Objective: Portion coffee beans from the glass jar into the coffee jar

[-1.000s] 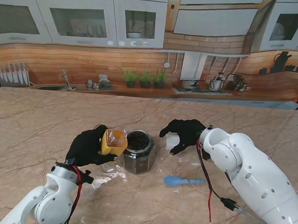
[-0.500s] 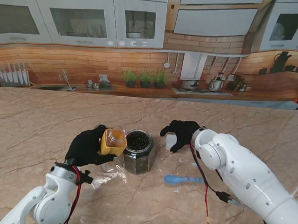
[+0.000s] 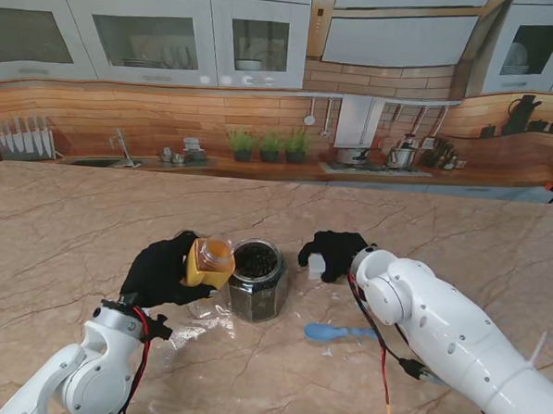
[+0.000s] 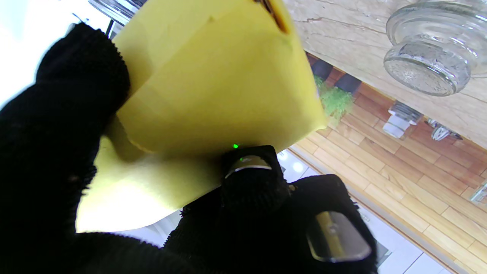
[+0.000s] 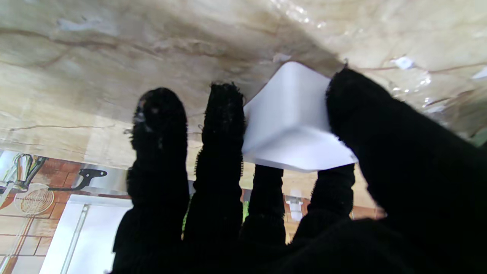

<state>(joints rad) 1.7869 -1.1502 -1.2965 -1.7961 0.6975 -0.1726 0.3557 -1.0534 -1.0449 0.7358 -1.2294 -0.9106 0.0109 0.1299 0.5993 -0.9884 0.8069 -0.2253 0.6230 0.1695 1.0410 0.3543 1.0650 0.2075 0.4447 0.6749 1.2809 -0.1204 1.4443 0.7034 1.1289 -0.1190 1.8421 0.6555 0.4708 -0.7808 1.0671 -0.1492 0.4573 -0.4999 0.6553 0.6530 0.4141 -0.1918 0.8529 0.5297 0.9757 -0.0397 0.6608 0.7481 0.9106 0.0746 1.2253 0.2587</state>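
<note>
My left hand [image 3: 162,271] is shut on the yellow coffee jar [image 3: 210,262], holding it tilted off the table right beside the glass jar [image 3: 257,282], which stands open and full of dark coffee beans. The yellow jar [image 4: 213,87] fills the left wrist view, with gloved fingers [image 4: 49,152] wrapped around it. To the right of the glass jar, my right hand [image 3: 334,250] is curled over a small white cup [image 3: 317,264] on the table. In the right wrist view the thumb and fingers [image 5: 224,125] press the white cup [image 5: 293,121] from both sides.
A blue spoon [image 3: 339,334] lies nearer to me than the right hand. The clear glass lid [image 3: 202,307] rests under my left hand, and the same glass lid [image 4: 430,57] shows in the left wrist view. Clear film [image 3: 188,330] lies beside it. The marble table [image 3: 442,225] extends all round.
My right hand has drawn in and its fingers have curled around the white cup. The right forearm swung nearer to me. The left hand and yellow jar stayed still.
</note>
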